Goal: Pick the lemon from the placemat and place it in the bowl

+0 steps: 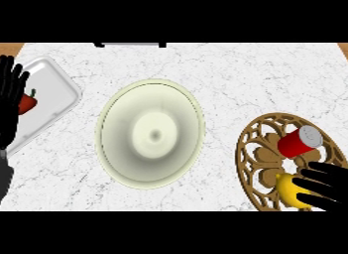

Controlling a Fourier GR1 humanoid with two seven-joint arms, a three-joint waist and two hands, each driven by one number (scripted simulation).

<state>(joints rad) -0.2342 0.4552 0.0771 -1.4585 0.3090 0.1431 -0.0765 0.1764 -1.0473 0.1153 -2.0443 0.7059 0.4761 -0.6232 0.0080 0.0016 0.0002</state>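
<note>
The pale green bowl (150, 134) sat near the middle of the white marbled bench (228, 74), and everything else is placed from it. To the right of the bowl, well apart from its rim, lay the round wooden placemat (251, 149), an openwork disc with carved cut-outs. On the placemat's near part rested the yellow lemon (286, 187), and just beyond the lemon, on the side farther from the robot, a red can (301, 141) with a silver top stood upright on the openwork. The right hand (334, 186) came in from the lower right, over the near edge of the placemat; its dark fingers were spread apart and mostly straight, pointing toward the bowl, with the fingertips (302, 185) laid over the right side of the lemon. The fingers did not curl round the fruit (whether they pressed on it or merely hovered just above could not be told from this steep angle), so the lemon was on the mat, not lifted. The bowl held nothing visible. To the left of the bowl, near the bench's left edge, sat a white rectangular tray (56, 87) set at an angle, with a red object (28, 103) on it, partly hidden. The left hand (4, 106) stood over that tray's left part, open with fingers straight and pointing away from the robot, resting there and holding nothing.
</note>
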